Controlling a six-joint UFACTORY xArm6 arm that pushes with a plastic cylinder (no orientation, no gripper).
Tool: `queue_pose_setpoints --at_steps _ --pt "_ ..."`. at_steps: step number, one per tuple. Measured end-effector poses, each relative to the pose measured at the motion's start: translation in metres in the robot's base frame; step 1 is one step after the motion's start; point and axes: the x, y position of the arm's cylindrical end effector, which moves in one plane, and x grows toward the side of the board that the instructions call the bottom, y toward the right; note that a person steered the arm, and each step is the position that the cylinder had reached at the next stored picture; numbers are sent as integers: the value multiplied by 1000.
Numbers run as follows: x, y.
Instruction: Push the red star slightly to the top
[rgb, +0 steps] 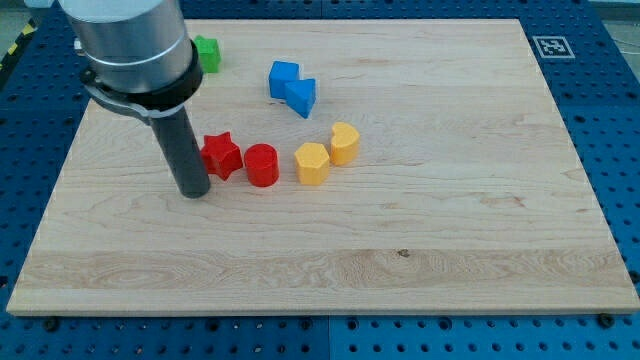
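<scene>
- My tip (194, 192) sits just left of red star (221, 155), about touching; no jaws, holds nothing.
- Red cylinder (262, 165) right of star.
- Marker tag (550, 46) top-right, no readable text.

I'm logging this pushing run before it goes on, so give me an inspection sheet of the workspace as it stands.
Surface: light wooden board with visible grain, lying flat.
Job's things: red star block, beside a red cylinder block on its right in the view.
Clutter: two yellow blocks close together; two blue blocks touching; green block, partly hidden behind the arm.
Grippers: none fitted; my tip rests just at the view's left of the red star block.
Cables: nothing seen.
Surroundings: blue perforated table; a black-and-white marker tag at the view's top right.
</scene>
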Motion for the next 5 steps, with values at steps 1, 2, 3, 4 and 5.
queue_pose_setpoints --at_steps 1,2,3,4,5 --pt "-1 22" --pt "-12 24" --pt "-22 24" --pt "-25 24" --pt "-11 10"
